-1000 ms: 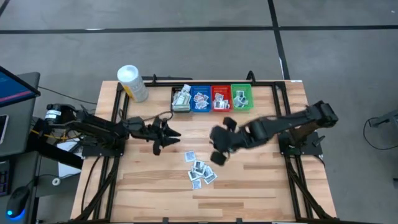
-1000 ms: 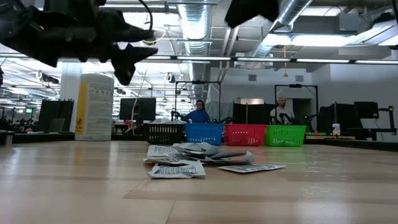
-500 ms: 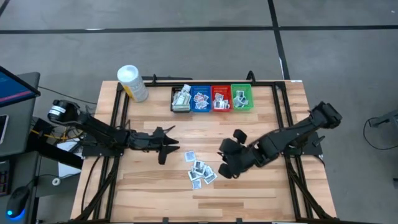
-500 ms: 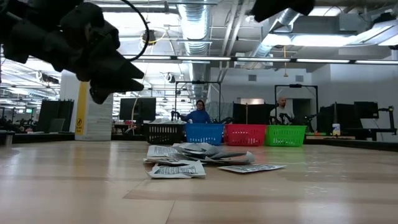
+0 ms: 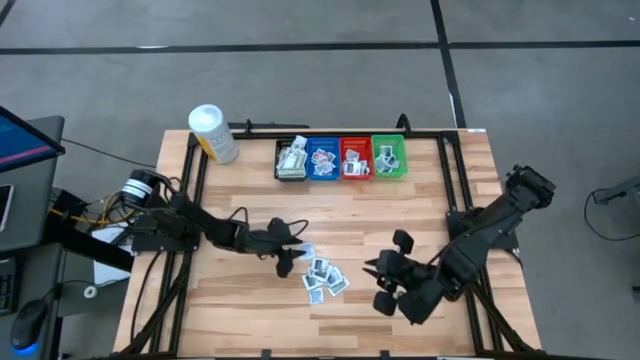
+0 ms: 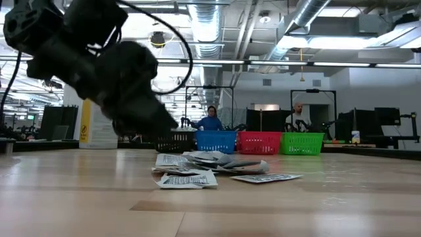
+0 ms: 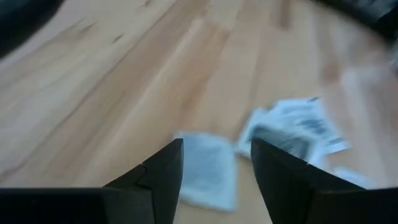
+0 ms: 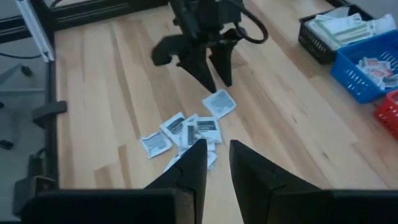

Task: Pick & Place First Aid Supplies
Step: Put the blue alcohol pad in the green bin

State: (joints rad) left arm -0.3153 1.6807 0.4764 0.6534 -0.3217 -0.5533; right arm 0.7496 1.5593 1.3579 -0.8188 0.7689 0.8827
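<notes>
Packets of first aid supplies (image 5: 322, 273) lie in a loose heap on the wooden counter (image 5: 240, 300), and one packet (image 5: 304, 251) sits a little apart from the heap, directly ahead of the left gripper (image 5: 292, 250). That gripper is down low over the counter with its two fingers spread apart and nothing between them; in the left wrist view the single packet (image 7: 208, 168) shows flat on the wood in the gap between the dark fingertips (image 7: 163, 163), with more of the heap (image 7: 298, 127) just beyond it. The right gripper (image 5: 383, 283) hangs on the far side of the heap from the left one, near it but not touching, its fingers close together with only a narrow gap and holding nothing; in the right wrist view its fingertips (image 8: 196, 158) point toward the scattered packets (image 8: 183, 134) and the left gripper (image 8: 211, 70) beyond them. Well beyond both grippers, at the counter's far edge, stand four bins in a row: black (image 5: 292, 160), blue (image 5: 323, 159), red (image 5: 355, 159) and green (image 5: 389, 157), each with packets inside. A white tub (image 5: 213, 134) with a yellow label stands beside the black bin.
</notes>
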